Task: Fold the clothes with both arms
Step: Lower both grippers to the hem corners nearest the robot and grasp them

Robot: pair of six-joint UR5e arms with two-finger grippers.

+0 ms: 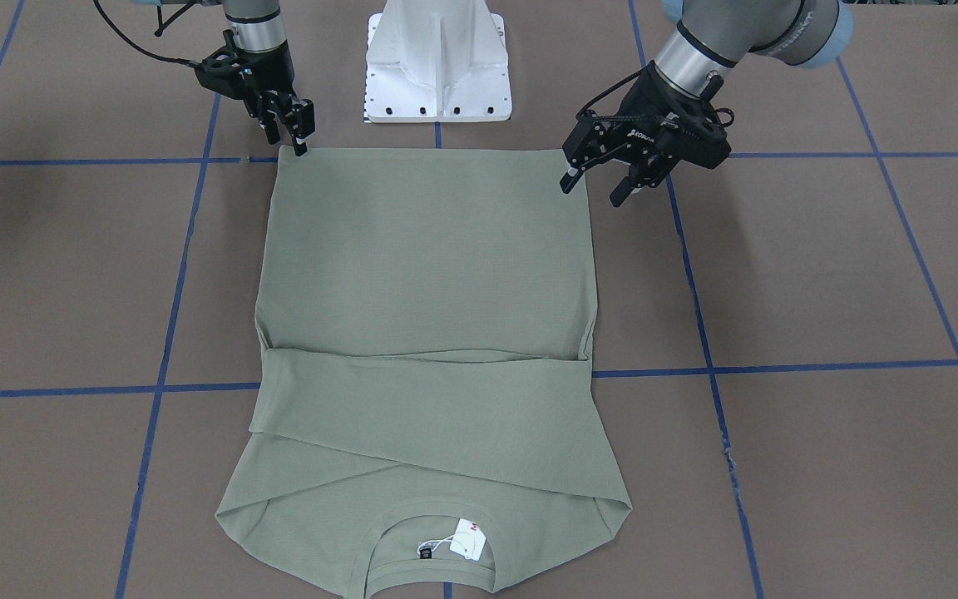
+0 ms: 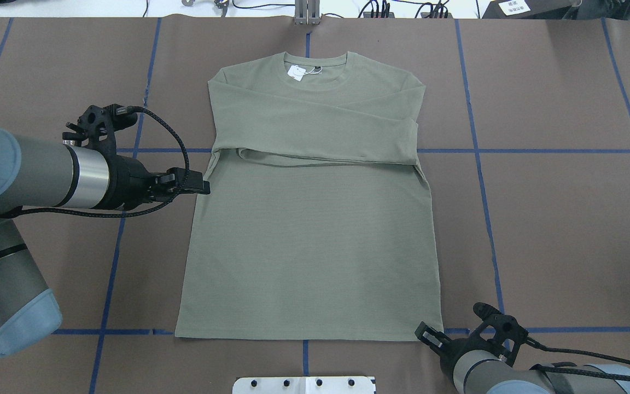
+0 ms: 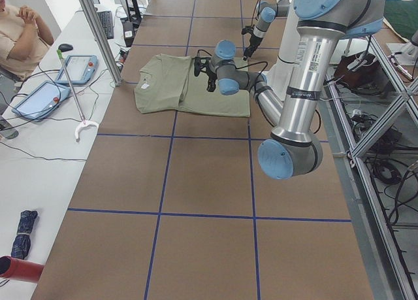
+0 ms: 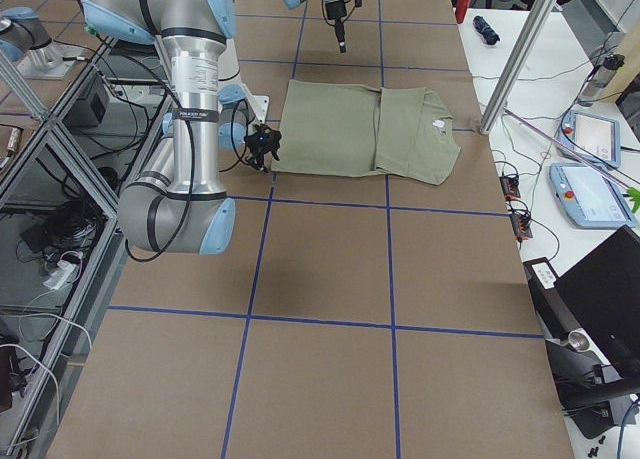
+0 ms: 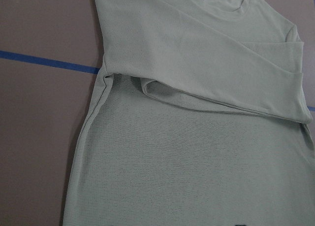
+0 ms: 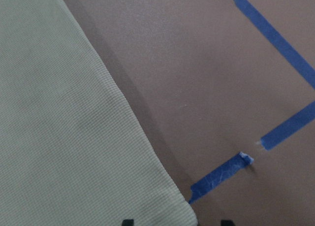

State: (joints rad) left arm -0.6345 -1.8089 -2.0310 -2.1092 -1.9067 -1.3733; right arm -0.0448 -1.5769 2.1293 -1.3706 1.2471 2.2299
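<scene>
Shirt: one sage-green long-sleeve shirt (image 2: 315, 246) lies flat on the bench (image 2: 566, 219), with its neck (image 2: 320, 54) on the side away from the robot and its hem toward the robot's base.
Done: both sleeves (image 2: 315, 128) are laid across the chest, one over the other. The body below them is smooth.
To do: the body has no fold in it. Bringing the hem up to the collar looks like the step in hand, perhaps with another halving after that.
Right gripper (image 1: 289, 135): low at the hem corner (image 6: 184, 209) on the robot's right. Its jaws are apart with the corner between them, not yet closed on the cloth.
Left gripper (image 1: 591, 194): jaws spread wide and holding nothing, raised beside the shirt's left edge. The views disagree on how far along that edge it is.
Count: one shirt, two sleeves, one white hang tag (image 2: 296, 71), and two arms, the left arm (image 2: 30, 175) and the right arm (image 2: 512, 377), each with one gripper.
</scene>
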